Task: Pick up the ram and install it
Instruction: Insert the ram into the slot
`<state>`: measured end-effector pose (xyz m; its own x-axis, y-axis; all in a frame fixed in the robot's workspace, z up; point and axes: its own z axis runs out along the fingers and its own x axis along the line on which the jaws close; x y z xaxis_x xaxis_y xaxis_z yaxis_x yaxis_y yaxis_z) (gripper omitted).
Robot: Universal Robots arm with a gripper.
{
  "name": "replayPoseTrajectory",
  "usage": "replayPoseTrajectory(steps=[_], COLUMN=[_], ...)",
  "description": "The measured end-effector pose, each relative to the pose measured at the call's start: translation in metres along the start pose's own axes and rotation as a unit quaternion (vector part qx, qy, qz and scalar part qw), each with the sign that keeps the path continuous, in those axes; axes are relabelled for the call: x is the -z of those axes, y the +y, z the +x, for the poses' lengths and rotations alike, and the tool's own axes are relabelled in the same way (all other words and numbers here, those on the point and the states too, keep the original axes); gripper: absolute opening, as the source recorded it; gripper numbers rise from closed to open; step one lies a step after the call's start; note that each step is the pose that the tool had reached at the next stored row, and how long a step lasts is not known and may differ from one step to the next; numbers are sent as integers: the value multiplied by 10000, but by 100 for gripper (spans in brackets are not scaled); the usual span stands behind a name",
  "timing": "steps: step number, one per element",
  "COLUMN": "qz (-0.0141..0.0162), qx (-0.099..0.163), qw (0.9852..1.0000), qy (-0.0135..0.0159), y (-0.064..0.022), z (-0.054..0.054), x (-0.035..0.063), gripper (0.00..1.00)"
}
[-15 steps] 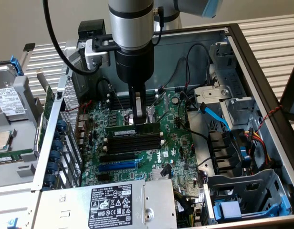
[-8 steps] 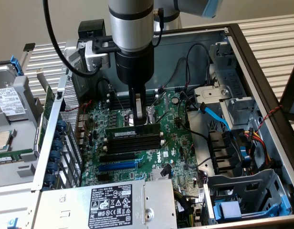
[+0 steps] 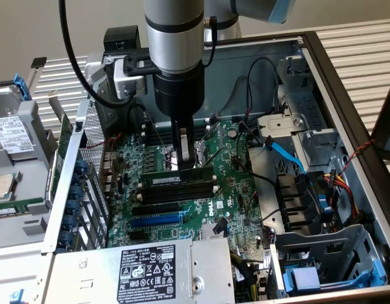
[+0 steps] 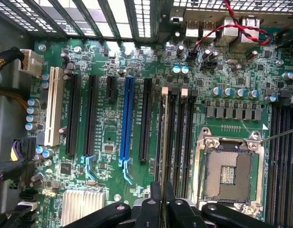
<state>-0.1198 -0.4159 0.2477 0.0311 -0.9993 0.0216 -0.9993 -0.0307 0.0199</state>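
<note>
Ram point(image 3: 179, 179) point(image 4: 163, 142): green stick held on edge, running parallel to the blue slot point(image 3: 156, 221) point(image 4: 128, 121).
Ram position: on the side of the blue slot that faces the CPU socket point(image 4: 230, 171). In the wrist view one long black slot lies between the ram and the blue slot.
Ram seating: it is over the bank of black memory slots point(image 3: 176, 193) point(image 4: 182, 137), at the row nearest the blue slot. Whether it is seated cannot be told.
Gripper point(image 3: 184, 166) point(image 4: 162, 199): pressed together on the ram's upper edge, one finger on each face, about midway along the stick.
CPU socket: metal frame with its contact field exposed, beyond the memory slots from the blue slot.
White slot point(image 4: 53, 107): parallel to the blue slot on the side away from the ram, with black slots between.
Heatsink point(image 4: 82, 204): silver and finned, near one end of the blue slot, toward the white slot.
Power supply point(image 3: 147, 269): grey labelled box, nearer the exterior camera than the blue slot.
</note>
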Motion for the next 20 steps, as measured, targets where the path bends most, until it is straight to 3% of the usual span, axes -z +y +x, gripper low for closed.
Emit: replayPoseTrajectory(steps=[20], qz=[0], qx=[0], qw=[10000], qy=[-2], y=[18], z=[2], x=[-71], gripper=[13])
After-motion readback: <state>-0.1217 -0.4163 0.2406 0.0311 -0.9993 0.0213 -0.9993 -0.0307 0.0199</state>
